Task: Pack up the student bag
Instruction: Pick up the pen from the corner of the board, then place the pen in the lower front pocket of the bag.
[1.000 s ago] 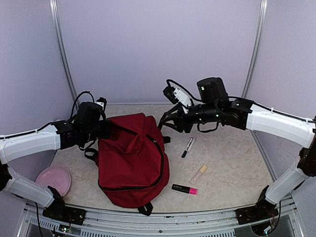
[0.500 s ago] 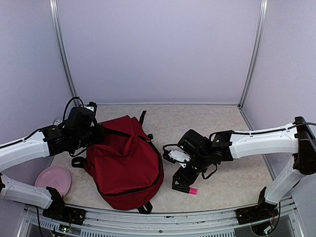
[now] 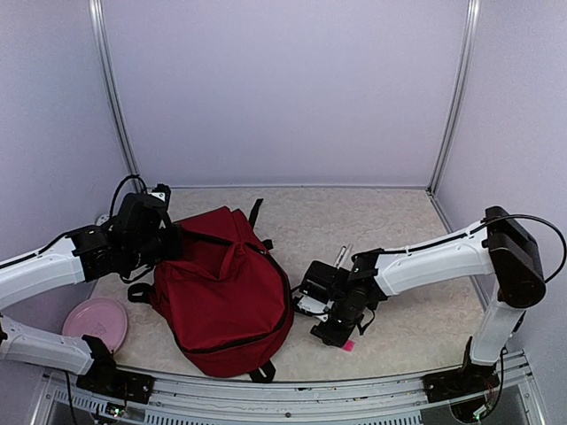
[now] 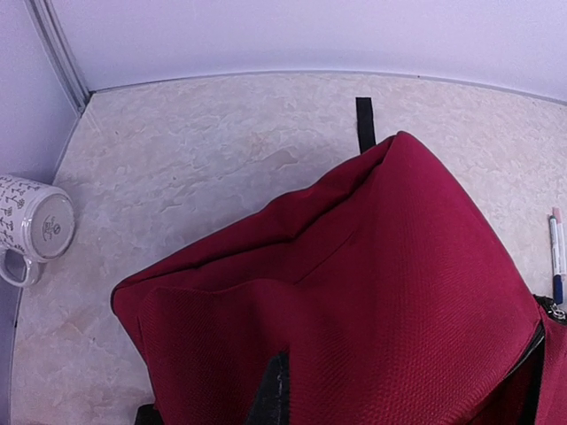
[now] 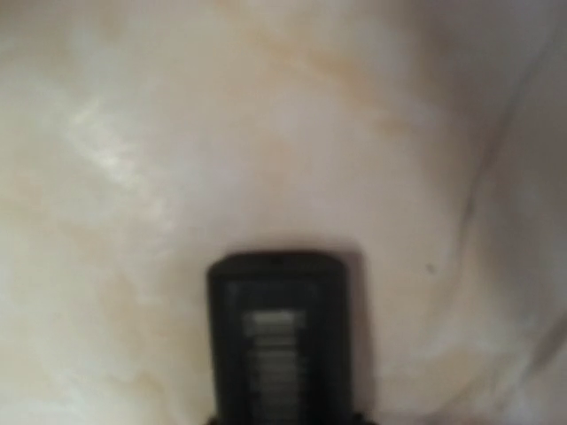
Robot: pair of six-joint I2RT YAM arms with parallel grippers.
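The student bag [image 3: 221, 292], a dark red backpack, lies left of the middle of the table and fills the left wrist view [image 4: 372, 292]. My left gripper [image 3: 166, 241] is at its upper left edge, shut on bunched red fabric that hides the fingers. My right gripper [image 3: 337, 333] is down on the table to the right of the bag, shut on a black highlighter with a pink cap [image 3: 347, 344]. In the blurred right wrist view the highlighter's black body [image 5: 279, 341] sticks out between the jaws, close to the table.
A pen [image 3: 342, 254] lies behind the right arm and also shows in the left wrist view [image 4: 555, 266]. A pink plate [image 3: 96, 320] sits at the front left. A white patterned mug [image 4: 31, 232] lies on its side by the left wall. A black strap [image 4: 364, 124] trails behind the bag.
My right arm swung from behind the bag down to the highlighter and settled lower on it. My left gripper dragged the bag's top edge to the left, then held still.
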